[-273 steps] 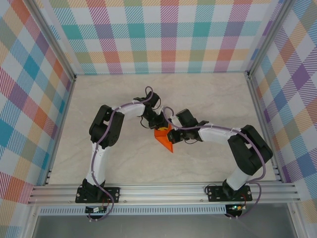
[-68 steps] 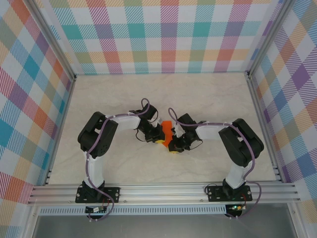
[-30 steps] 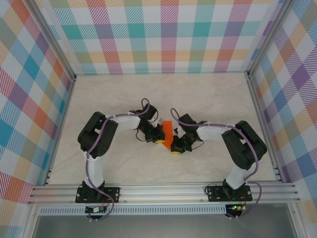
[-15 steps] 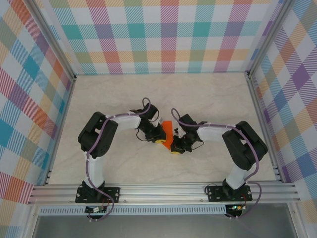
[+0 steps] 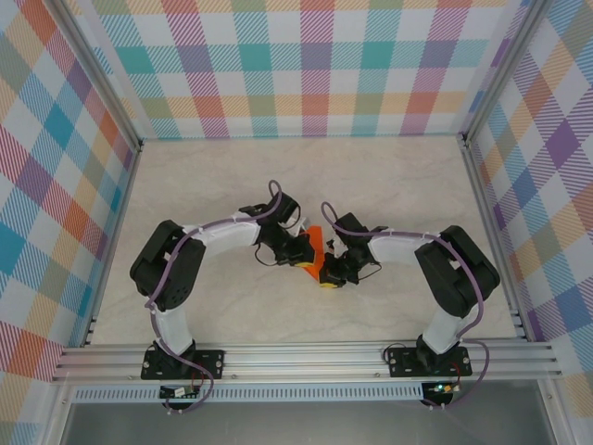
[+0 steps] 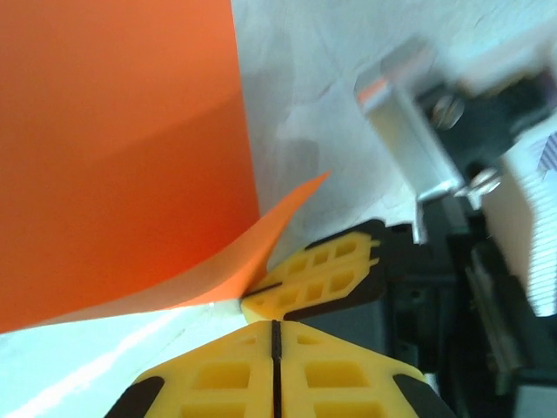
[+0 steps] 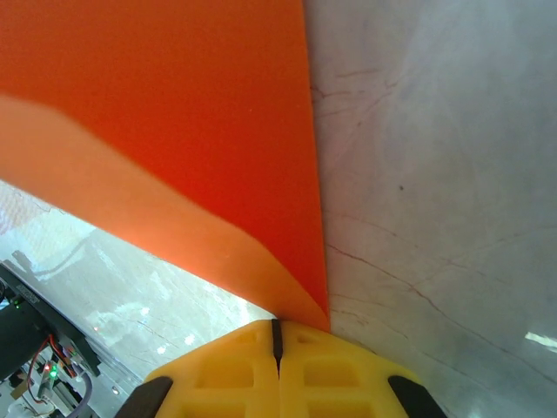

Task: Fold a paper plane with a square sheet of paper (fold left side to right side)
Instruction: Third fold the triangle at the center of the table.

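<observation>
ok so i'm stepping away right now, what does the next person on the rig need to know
Left gripper: shut, pads together just off the paper's edge, nothing seen between them.
Right gripper: shut on a corner of the orange paper.
Paper: mid-table, between the two grippers, one flap lifted.
Done: at least one fold is in; layers overlap.
Left: press the raised flap flat, then the remaining folds. No finished dart shape yet.

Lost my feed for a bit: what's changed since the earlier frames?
The orange sheet has gone from a wide wedge to a narrow folded strip. The left arm's elbow swung out toward the near-left corner. Unchanged: left hand and right hand shut at the sheet, the right pinching its corner.
</observation>
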Robot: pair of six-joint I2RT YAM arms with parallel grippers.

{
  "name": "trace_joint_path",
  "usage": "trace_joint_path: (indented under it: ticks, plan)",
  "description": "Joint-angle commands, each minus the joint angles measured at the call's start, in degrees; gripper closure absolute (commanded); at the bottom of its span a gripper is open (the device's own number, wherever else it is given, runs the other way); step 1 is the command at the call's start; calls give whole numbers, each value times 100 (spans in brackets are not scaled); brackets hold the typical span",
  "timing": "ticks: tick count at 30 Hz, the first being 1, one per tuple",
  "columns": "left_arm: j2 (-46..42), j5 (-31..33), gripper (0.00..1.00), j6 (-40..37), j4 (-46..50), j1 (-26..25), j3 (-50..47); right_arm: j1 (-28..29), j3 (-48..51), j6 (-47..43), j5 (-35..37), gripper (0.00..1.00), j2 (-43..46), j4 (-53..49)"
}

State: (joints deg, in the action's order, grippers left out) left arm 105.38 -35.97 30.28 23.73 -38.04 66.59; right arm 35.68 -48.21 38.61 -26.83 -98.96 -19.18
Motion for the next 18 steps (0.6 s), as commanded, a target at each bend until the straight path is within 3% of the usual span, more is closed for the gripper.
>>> trace_joint_path:
  ticks: [1, 18]
  plan:
    - [97, -173, 93, 170, -198, -152, -100, 18, 165, 37, 626, 100, -337, -623]
    - [765, 120, 95, 149, -345, -263, -21, 18, 162, -1, 732, 100, -277, -765]
